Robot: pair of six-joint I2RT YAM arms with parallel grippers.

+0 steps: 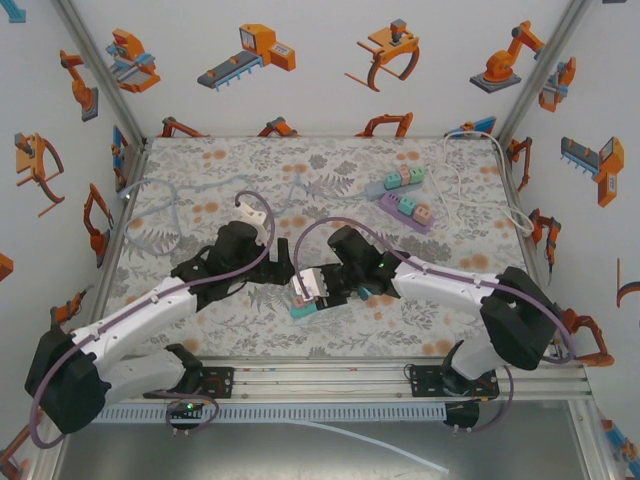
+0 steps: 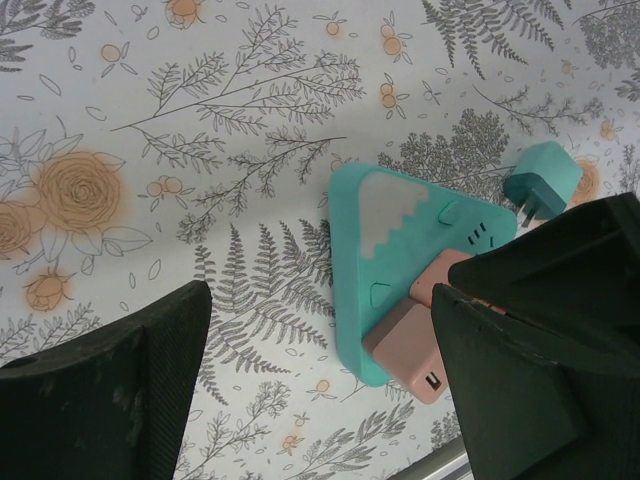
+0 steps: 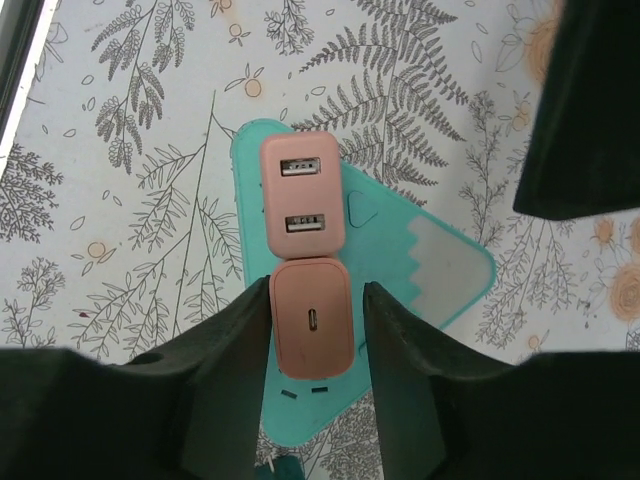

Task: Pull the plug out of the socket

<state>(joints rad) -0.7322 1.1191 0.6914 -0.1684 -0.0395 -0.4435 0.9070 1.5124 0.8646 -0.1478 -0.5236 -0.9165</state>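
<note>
A teal triangular socket (image 1: 303,309) lies flat on the fern-printed table (image 1: 200,330), near its front middle, where both arms meet. Two pink plugs sit in it side by side along one edge: a plug with two USB ports (image 3: 303,195) and, touching its end, a plug with a single small port (image 3: 312,320). The right claw (image 3: 317,290) reaches over the socket with one dark finger (image 3: 235,370) on each side of the single-port plug, both close against its flanks; whether they actually press on it I cannot tell. The left claw (image 2: 320,295) hovers above the same socket with its fingers (image 2: 110,400) spread wide apart, gripping nothing. The socket lies between them, nearer the finger that overlaps the pink plugs in the left wrist view. A loose teal plug (image 2: 540,180) lies on the table just beside the socket's corner, prongs pointing toward it. Well apart, toward the back right, lie two pastel power strips (image 1: 400,195).
</note>
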